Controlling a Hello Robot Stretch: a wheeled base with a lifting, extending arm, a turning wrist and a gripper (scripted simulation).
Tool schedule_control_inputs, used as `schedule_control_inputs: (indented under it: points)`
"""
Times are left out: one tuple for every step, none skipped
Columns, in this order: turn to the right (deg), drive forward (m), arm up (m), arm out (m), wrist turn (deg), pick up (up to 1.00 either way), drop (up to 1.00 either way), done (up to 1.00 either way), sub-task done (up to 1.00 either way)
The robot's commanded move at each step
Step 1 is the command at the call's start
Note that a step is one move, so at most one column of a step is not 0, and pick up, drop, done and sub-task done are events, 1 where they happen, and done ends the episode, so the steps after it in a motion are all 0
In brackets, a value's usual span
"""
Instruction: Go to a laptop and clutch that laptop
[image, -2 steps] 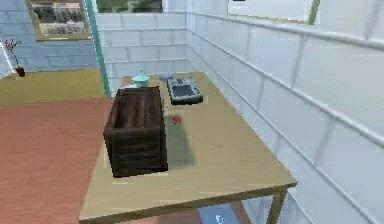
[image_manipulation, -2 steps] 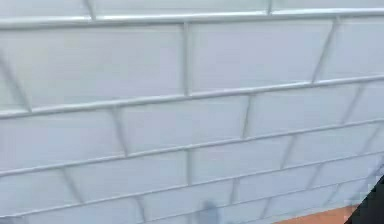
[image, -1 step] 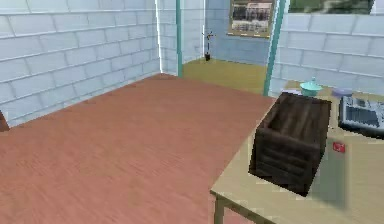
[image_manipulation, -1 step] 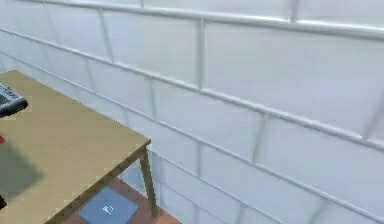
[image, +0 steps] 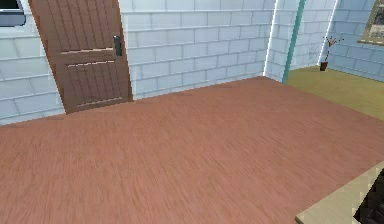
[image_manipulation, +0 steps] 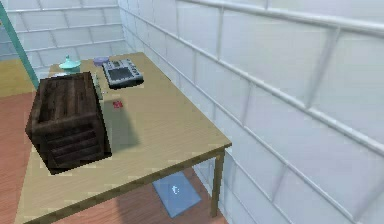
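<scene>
Wooden table (image_manipulation: 170, 120) stands against the white brick wall (image_manipulation: 300, 90). One corner of the table also shows at the forward view's lower right.

- **Crate:** a dark slatted wooden crate (image_manipulation: 68, 122) sits on the table's near half.
- **Device:** a grey boxy device with a dark panel (image_manipulation: 125, 72) lies on the table past the crate. It may be an open laptop, but it's too small to be sure.
- **Red item:** a small red item (image_manipulation: 120, 103) is on the table between the crate and the device. What it is can't be made out.
- **Teal thing:** a teal rounded thing (image_manipulation: 68, 66) sits at the table's far end, shape unclear.
- **Slab:** a flat grey-blue slab with a small pale mark (image_manipulation: 172, 190) lies on the floor under the table, near the table leg (image_manipulation: 216, 185) and apart from it. It reads as a closed laptop lying flat.

So the task's thing is either on the table or under it, and I can't tell which for certain.

- **Floor:** a reddish wood floor (image: 180, 150) runs away from the table.
- **Door:** a brown panelled door (image: 85, 50) with a dark handle (image: 118, 45) is set in the brick wall, well apart from the table across that floor.
- **Post:** a teal upright post (image: 292, 40) also stands well apart from the table. Past it are an olive-green floor (image: 350, 90) and a potted twiggy plant (image: 325, 55).

Gripper state: cannot tell.
</scene>
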Motion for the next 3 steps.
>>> schedule_control_inputs:
  points:
    - [0.0, 0.0, 0.08, 0.0, 0.0, 0.0, 0.0, 0.0, 0.0]
    - [0.0, 0.0, 0.0, 0.5, 0.0, 0.0, 0.0, 0.0, 0.0]
    - [0.0, 0.0, 0.0, 0.0, 45.0, 0.0, 0.0, 0.0, 0.0]
